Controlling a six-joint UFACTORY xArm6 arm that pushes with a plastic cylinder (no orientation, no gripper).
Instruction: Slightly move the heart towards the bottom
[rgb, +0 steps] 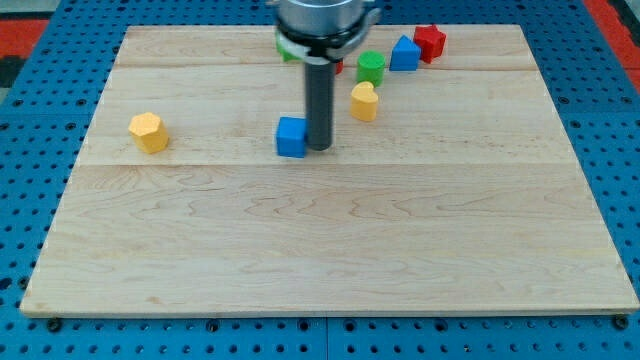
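A yellow heart-like block (364, 101) lies in the upper middle of the wooden board (330, 250). My tip (320, 148) rests on the board below and to the left of it, a short gap away. The tip stands right against the right side of a blue cube (291, 137). The rod and the arm's body above it hide part of the board's top middle.
A green block (371, 67), a blue block (404, 53) and a red block (430, 42) sit in a line above and right of the heart. A yellow hexagon-like block (148, 132) lies at the left. Red (338, 67) and green (285, 50) bits show behind the rod.
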